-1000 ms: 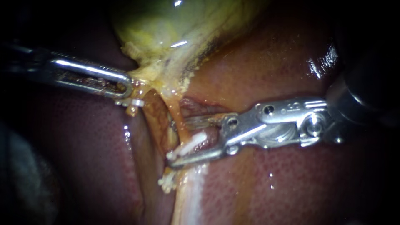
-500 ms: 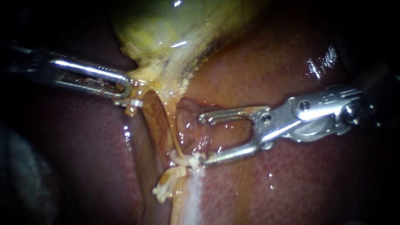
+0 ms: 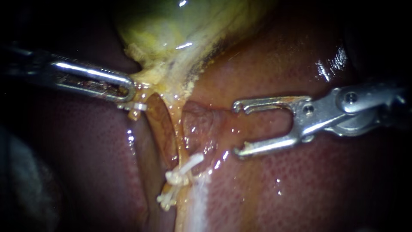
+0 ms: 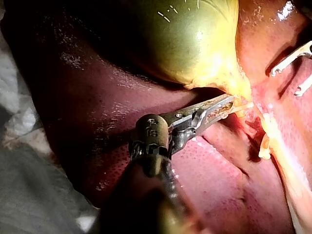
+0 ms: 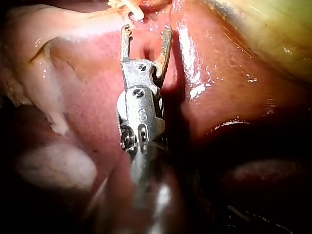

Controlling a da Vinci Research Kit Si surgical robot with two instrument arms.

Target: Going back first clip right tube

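A white clip sits shut across the yellowish tube that runs down from the gallbladder. My right instrument stands to the right of the clip, apart from it, jaws open and empty. In the right wrist view the same open jaws lie just short of the clip. My left instrument is shut on the pale tissue at the gallbladder's neck and holds it to the left. The left wrist view shows that grip under the gallbladder.
A second white clip lies lower on the cut stump of another tube. A small white clip sits just below the left instrument's tip. Wet red liver lies on both sides of the tube. Pale cloth borders the liver beside my left instrument.
My right instrument's jaws opened, left the white clip on the tube, and drew back to the right, away from it. The left instrument has held still.
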